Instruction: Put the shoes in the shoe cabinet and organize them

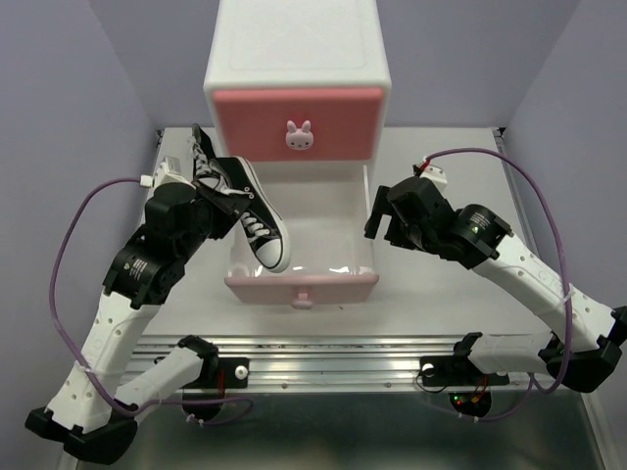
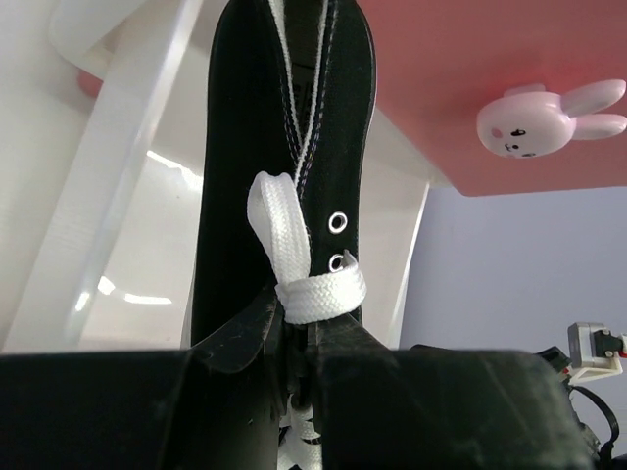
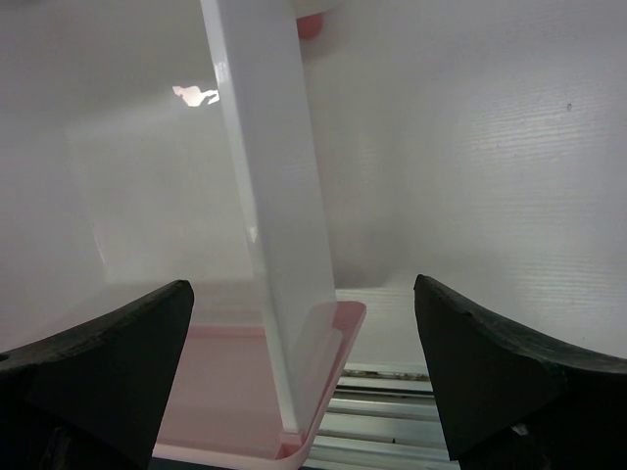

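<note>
The white shoe cabinet (image 1: 294, 59) stands at the back, its upper pink drawer (image 1: 294, 113) shut. The lower drawer (image 1: 333, 250) is pulled out towards me. My left gripper (image 1: 233, 208) is shut on a black shoe (image 1: 260, 220) with white laces, gripping it at the laced top (image 2: 313, 289). The shoe hangs tilted, toe cap down, over the drawer's left part. A second black shoe (image 1: 203, 155) shows behind that gripper, left of the cabinet. My right gripper (image 1: 378, 217) is open, its fingers either side of the drawer's right wall (image 3: 269, 225).
The upper drawer's bunny knob (image 1: 299, 137) is just above the held shoe (image 2: 284, 127). The lower drawer's pale pink front (image 1: 302, 286) faces a metal rail (image 1: 323, 367) at the near edge. Grey walls close in both sides of the table.
</note>
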`<action>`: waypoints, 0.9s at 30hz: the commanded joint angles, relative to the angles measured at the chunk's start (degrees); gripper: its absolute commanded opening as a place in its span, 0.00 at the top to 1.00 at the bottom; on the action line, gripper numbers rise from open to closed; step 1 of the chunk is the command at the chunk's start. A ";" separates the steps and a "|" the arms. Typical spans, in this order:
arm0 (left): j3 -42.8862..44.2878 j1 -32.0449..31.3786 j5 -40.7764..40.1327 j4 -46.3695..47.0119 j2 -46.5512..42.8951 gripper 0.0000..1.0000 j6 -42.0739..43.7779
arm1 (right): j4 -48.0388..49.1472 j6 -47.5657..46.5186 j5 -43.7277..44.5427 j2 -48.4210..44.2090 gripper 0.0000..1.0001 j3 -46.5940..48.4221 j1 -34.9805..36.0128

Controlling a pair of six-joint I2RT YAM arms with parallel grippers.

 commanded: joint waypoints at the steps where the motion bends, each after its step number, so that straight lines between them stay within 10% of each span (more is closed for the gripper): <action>1: 0.49 -7.32 -9.93 8.23 0.66 1.00 -5.67 | 0.09 0.67 1.18 -1.82 0.00 -0.17 -0.26; 9: -1.61 -18.57 -19.07 10.43 3.04 1.00 -9.97 | -1.49 0.76 1.89 -2.69 0.00 0.09 -0.26; 27: -4.08 -20.78 -26.29 12.02 7.43 1.00 -16.04 | -2.90 1.82 1.45 -3.40 0.00 0.09 -0.26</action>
